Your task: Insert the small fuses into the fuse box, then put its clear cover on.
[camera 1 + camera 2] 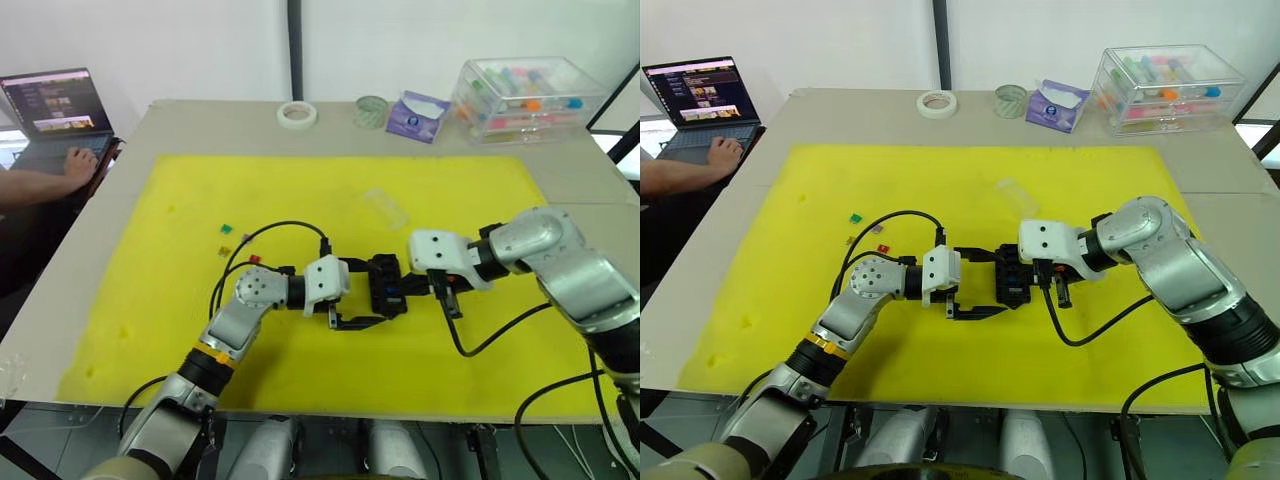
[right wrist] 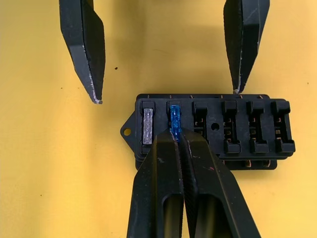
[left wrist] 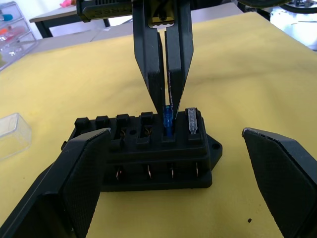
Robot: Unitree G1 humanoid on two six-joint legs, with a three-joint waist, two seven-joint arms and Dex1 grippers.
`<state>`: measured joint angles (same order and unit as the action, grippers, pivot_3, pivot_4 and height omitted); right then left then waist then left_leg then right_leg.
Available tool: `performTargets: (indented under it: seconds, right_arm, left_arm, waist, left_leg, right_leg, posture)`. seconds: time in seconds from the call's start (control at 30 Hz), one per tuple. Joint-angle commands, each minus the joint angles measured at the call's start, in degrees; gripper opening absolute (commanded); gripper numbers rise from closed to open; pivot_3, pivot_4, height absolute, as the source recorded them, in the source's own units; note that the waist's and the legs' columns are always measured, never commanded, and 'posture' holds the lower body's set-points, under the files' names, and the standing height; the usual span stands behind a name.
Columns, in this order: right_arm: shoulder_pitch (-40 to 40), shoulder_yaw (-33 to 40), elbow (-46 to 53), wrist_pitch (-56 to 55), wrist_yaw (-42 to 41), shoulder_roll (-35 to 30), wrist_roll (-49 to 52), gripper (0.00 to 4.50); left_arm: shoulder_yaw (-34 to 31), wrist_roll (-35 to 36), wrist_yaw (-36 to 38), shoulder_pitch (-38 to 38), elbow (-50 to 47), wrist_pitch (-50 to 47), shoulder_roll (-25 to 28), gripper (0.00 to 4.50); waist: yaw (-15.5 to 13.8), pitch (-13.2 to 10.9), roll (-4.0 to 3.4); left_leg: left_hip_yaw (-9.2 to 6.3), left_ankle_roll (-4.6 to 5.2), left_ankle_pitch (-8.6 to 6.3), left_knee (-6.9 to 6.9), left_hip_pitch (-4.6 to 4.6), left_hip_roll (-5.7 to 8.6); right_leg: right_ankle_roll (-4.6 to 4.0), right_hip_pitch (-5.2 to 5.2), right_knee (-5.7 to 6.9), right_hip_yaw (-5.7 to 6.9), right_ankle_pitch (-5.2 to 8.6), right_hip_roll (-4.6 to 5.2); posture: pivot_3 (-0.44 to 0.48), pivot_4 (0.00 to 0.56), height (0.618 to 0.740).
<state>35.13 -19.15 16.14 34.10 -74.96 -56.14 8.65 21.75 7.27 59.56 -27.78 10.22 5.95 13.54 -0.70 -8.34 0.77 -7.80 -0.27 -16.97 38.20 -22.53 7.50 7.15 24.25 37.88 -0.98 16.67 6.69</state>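
Note:
The black fuse box lies on the yellow mat. My left gripper is open, one finger past the fuse end of the box and the other at its long side. A grey fuse sits in the end slot. In the slot beside it stands a blue fuse, and my right gripper is shut on its top edge. The other slots show bare metal contacts. Loose small fuses lie to the left: a green one and a red one. The clear cover rests on the mat beyond the box.
At the table's far edge are a tape roll, a round glass jar, a purple tissue pack and a large clear storage case. A person's hand rests on a laptop at far left.

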Motion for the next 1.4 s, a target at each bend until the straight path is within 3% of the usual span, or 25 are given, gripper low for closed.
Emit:
performTargets:
  seconds: [0.03, 0.4, 0.57, 1.4]
  right_arm:
    - [-0.9, 0.1, -0.4, 0.1, 0.8, 0.5, -0.6, 0.0]
    - [-0.7, 0.2, -0.9, -3.3, 0.0, 0.3, -1.1, 0.0]
    - [-0.1, 1.3, -0.7, -2.8, 0.4, 0.8, -0.4, 1.34]
    - [1.0, 8.7, 0.3, 3.3, -1.3, -0.2, 8.4, 1.34]
  left_arm:
    - [-0.3, 0.1, 0.0, -0.1, -1.1, 0.7, 0.1, 4.45]
    - [-0.2, 0.0, 0.0, -0.1, -1.0, 0.7, 0.2, 4.45]
    - [-0.2, 0.0, -0.1, -0.1, -1.0, 0.6, 0.1, 4.5]
    - [-0.4, -0.3, 0.0, -0.3, -0.4, 1.1, -0.1, 4.5]
  waist:
    - [0.0, 0.0, 0.0]
    - [0.0, 0.0, 0.01]
    - [0.0, 0.0, 0.01]
    - [0.0, 0.0, 0.01]
  left_leg:
    - [0.0, 0.0, 0.0, 0.0, 0.0, 0.0]
    - [0.0, 0.0, 0.0, 0.03, 0.01, 0.0]
    - [0.0, 0.0, 0.0, 0.03, 0.01, 0.0]
    - [0.0, 0.0, 0.0, 0.02, 0.0, 0.01]
  right_leg:
    - [0.0, 0.0, 0.01, 0.0, 0.0, 0.0]
    - [0.0, -0.01, 0.04, 0.0, 0.0, 0.0]
    - [0.0, -0.01, 0.04, 0.0, 0.0, 0.0]
    - [0.0, 0.0, 0.03, 0.0, 0.0, 0.02]
  posture:
    - [0.0, 0.15, 0.74]
    - [0.0, 0.15, 0.74]
    - [0.0, 0.15, 0.74]
    - [0.0, 0.15, 0.74]
